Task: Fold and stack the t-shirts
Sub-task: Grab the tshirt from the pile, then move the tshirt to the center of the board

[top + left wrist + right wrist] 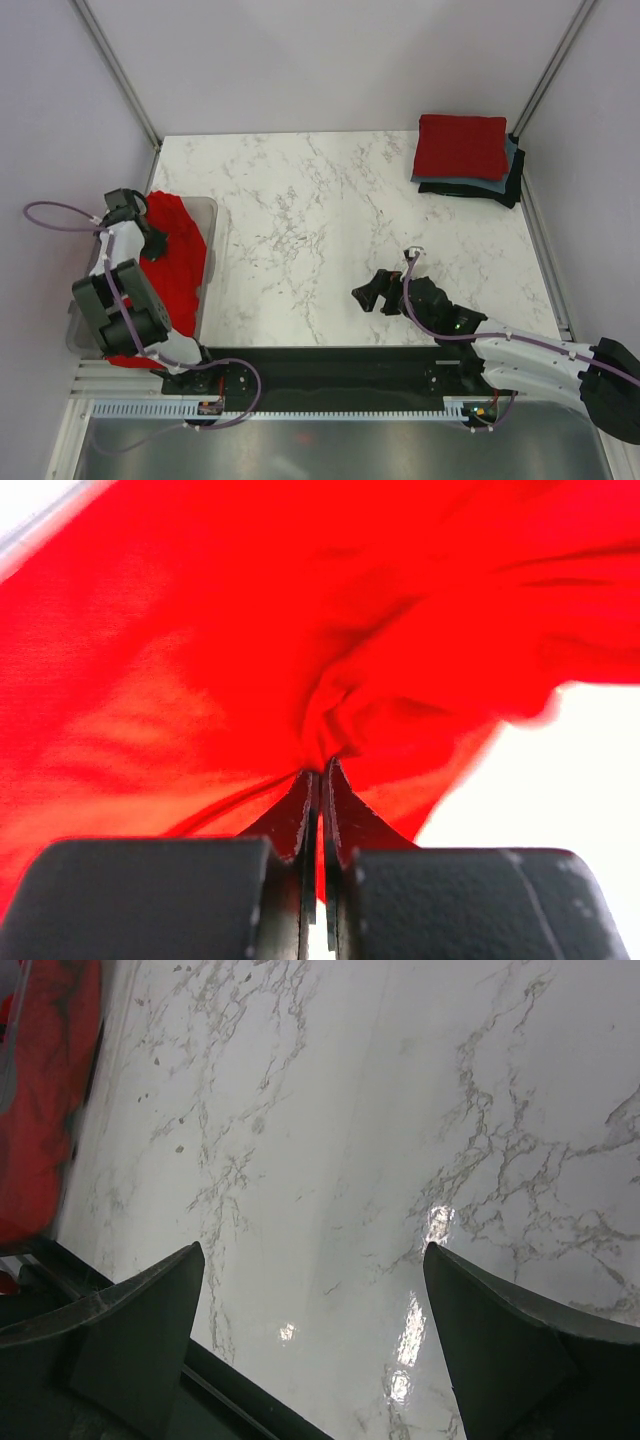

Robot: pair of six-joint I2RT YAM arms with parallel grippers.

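While our left claw (320, 780) is pinching a bunched fold of the red t-shirt (300, 630) just ahead of its tips, we risk that thin bite slipping under the cloth's weight, or the cloth snagging the bin (208, 214) wall beside it. Our right claw (312, 1250) hangs spread above the desk (330, 1110).

soft matt red cloth t-shirt (300, 630), glossy white marble-look table (400, 1110), translucent grey plastic bin (208, 250)

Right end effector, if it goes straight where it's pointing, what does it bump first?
Probably the bare marble table: the open right end effector tilts toward it with nothing between. The red t-shirt lies off to the side, farther away, though depth is unclear.
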